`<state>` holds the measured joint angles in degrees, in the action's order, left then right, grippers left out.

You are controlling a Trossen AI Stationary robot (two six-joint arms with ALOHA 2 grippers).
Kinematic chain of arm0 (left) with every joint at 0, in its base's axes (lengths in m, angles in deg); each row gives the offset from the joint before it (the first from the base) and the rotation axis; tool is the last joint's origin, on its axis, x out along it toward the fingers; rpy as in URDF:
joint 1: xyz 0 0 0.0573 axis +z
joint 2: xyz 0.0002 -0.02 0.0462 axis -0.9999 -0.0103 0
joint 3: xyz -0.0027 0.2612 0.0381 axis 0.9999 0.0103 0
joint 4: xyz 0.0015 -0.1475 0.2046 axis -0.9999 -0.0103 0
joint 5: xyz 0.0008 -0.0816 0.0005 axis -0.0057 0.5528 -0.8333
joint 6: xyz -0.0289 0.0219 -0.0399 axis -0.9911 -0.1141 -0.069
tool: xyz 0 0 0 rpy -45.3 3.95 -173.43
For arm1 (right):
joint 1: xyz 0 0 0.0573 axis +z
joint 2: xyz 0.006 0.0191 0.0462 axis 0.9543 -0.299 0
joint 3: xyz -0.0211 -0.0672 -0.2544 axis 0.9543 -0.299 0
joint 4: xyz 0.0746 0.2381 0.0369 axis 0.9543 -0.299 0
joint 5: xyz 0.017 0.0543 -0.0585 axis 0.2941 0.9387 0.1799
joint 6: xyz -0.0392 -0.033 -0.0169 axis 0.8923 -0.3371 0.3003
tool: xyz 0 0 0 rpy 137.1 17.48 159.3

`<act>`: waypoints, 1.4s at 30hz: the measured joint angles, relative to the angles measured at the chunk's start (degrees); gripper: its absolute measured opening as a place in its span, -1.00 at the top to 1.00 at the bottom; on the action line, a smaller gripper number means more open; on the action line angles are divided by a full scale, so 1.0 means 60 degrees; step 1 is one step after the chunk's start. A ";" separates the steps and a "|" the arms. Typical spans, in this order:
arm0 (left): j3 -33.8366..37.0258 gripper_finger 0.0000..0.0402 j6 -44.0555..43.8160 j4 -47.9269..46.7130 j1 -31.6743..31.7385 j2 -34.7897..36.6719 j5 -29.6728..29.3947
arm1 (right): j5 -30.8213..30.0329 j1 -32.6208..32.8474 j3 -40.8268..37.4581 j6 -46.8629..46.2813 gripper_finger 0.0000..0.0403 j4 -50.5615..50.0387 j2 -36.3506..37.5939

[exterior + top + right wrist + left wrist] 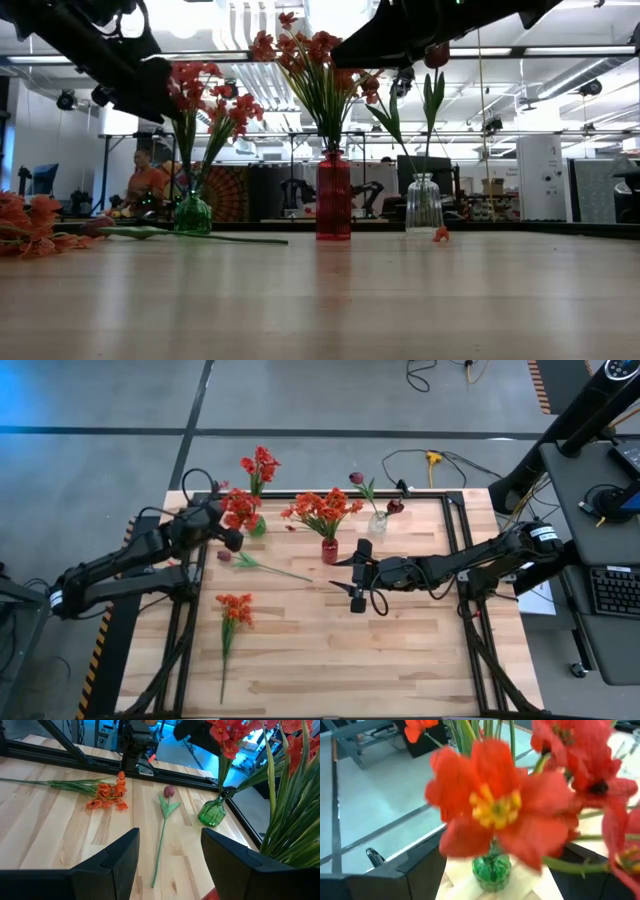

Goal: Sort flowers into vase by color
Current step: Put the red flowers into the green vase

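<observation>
Two tools: left tool [232, 536] over green vase [192, 213], grip unclear; right tool [170, 851] open, empty.

Left pincer [232, 540] at red flowers [240, 510] (green vase partly hidden), right pincer [358, 592] mid-table, empty, orange stem [235, 610] lying flat

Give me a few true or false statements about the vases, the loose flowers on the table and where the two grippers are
1. Three vases stand on the table: a green vase, a red vase and a clear vase. True.
2. The red vase is empty. False: it holds a bunch of orange-red flowers.
3. A maroon flower lies loose on the table. True.
4. The right gripper holds a stem. False: its fingers are open with nothing between them.
5. The left gripper is level with the green vase's red blooms. True.
6. The orange flower bunch on the table stands in a vase. False: it lies flat on the wood.
</observation>
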<state>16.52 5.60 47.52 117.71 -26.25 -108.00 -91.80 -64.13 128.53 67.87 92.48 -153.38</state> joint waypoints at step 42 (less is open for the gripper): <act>-0.1077 -0.49 -0.3675 -0.3286 -0.0038 0.0938 0.1385 | -0.0006 0.0000 0.0000 -0.0079 -0.02 -0.0280 0.0055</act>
<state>10.06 -16.45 27.80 117.48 -20.62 -99.69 -91.84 -64.13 128.53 67.40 90.80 -153.05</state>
